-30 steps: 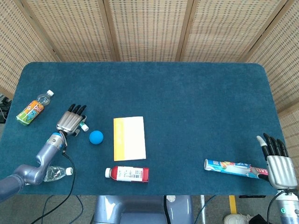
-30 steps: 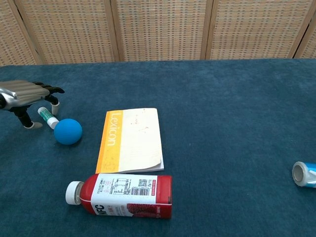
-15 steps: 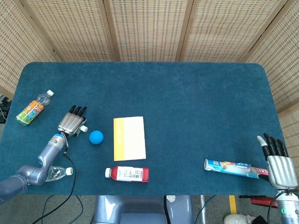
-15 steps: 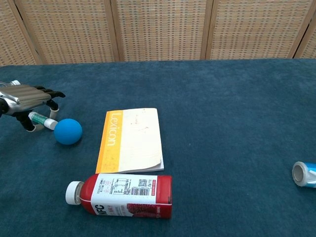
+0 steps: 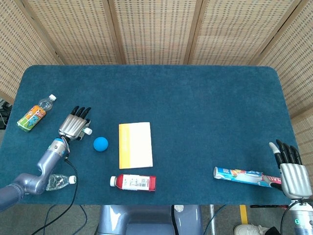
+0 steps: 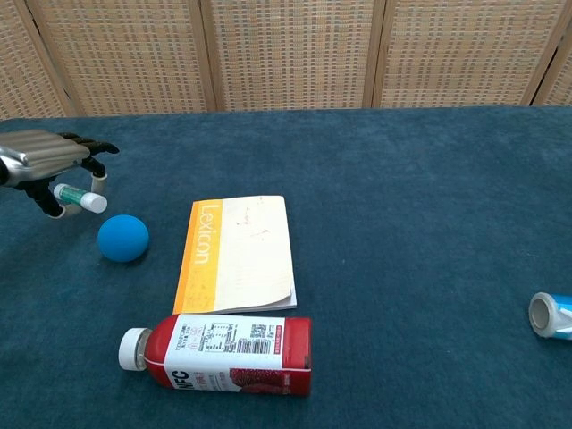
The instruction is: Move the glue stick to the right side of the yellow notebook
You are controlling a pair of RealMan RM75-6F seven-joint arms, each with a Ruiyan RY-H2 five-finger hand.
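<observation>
My left hand (image 5: 74, 126) (image 6: 49, 159) holds the green-and-white glue stick (image 6: 78, 197) (image 5: 87, 130) under its fingers, lifted a little off the cloth at the table's left. The stick's white cap points toward the blue ball (image 6: 122, 238) (image 5: 100, 143). The yellow notebook (image 5: 135, 145) (image 6: 238, 253) lies flat to the right of the ball, its yellow spine on the left. My right hand (image 5: 291, 170) rests open at the front right corner, far from all of this; the chest view does not show it.
A red juice bottle (image 6: 219, 354) (image 5: 134, 182) lies in front of the notebook. A long cylindrical can lies near my right hand. A small colourful bottle (image 5: 34, 114) and a clear bottle (image 5: 59, 181) lie at the left edge. Bare blue cloth (image 5: 205, 117) spreads right of the notebook.
My left hand closed on the glue stick and raised it off the cloth, away from the blue ball. The right hand has not moved.
</observation>
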